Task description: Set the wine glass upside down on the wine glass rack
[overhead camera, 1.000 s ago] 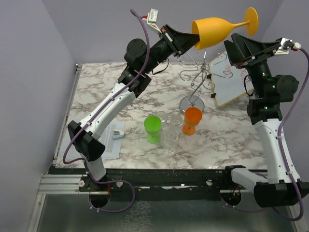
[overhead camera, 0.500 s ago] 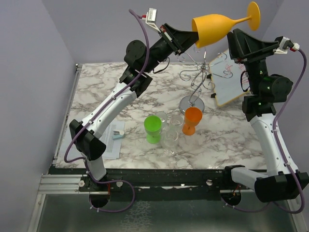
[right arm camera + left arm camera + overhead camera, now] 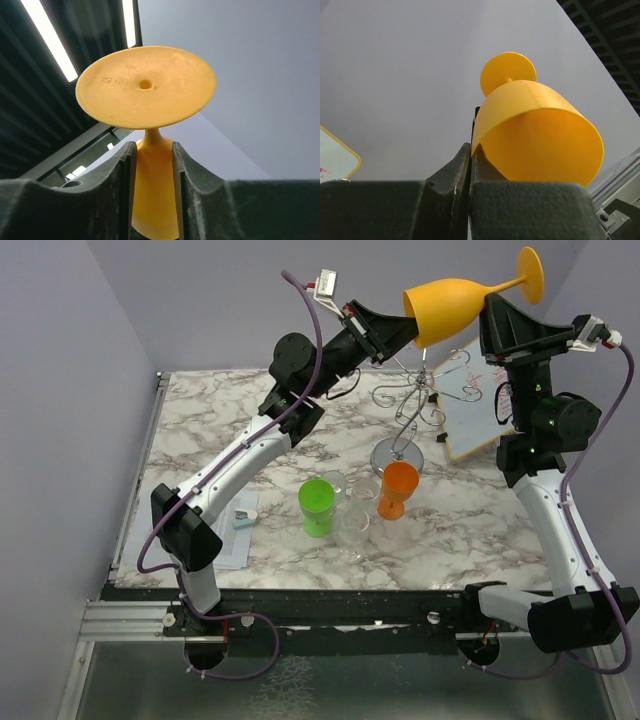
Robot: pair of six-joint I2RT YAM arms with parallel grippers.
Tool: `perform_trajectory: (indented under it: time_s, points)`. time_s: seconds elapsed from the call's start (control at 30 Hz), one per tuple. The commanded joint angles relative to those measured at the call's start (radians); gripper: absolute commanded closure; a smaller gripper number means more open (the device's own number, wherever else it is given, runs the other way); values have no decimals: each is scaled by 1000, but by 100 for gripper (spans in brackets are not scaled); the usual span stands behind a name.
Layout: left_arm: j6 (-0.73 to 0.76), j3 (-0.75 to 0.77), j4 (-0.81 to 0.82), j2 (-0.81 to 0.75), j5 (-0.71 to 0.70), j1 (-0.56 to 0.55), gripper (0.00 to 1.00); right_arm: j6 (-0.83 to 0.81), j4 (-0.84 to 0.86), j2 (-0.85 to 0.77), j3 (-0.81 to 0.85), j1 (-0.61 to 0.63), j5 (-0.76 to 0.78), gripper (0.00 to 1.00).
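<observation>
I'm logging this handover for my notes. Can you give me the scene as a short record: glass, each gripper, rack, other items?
glass: yellow wine glass, in the air, on its side, foot toward the right arm
left gripper: left gripper shut on the bowl's rim
right gripper: right gripper, fingers on both sides of the stem, seemingly touching it
rack: wine glass rack upright on the table, no glass on it
other items: green cup, orange glass, clear glasses, whiteboard

Soft, even light fills the overhead view, and the wine glass (image 3: 450, 310) shows bright yellow. In the right wrist view two ceiling light strips (image 3: 50, 42) glare left of the glass; the dark fingers (image 3: 75, 210) below it look grainy and slightly blurred.
</observation>
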Motion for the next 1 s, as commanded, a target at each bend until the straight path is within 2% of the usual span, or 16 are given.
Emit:
perform_trajectory:
  time_s: [0.0, 0.1, 0.23, 0.33, 0.5, 0.63, 0.7, 0.77, 0.87, 0.97]
  points:
    - [7, -25, 43, -2, 30, -20, 100, -18, 40, 9, 17, 15, 24, 66]
    - [8, -46, 61, -8, 32, -22, 100, -16, 37, 6, 11, 17, 32, 69]
    - [10, -83, 95, -24, 25, -27, 100, -25, 3, 3, 18, 18, 45, 53]
    - [19, -105, 111, -32, 22, -30, 100, -43, -30, 2, 28, 21, 55, 49]
    - [37, -129, 124, -46, 10, -30, 100, -53, -21, 2, 26, 25, 44, 69]
    - [44, -148, 128, -58, 1, -31, 100, -74, -26, -5, 22, 26, 40, 91]
    - [46, -155, 128, -62, -2, -31, 100, -83, -35, -8, 22, 27, 36, 93]
    - [45, -157, 130, -62, -5, -31, 100, -85, -43, -13, 19, 28, 35, 90]
    - [41, -155, 136, -65, -18, -31, 100, -84, -54, -25, 4, 28, 32, 77]
    - [46, -155, 141, -74, -48, -31, 100, -84, -67, -42, -17, 30, 36, 74]
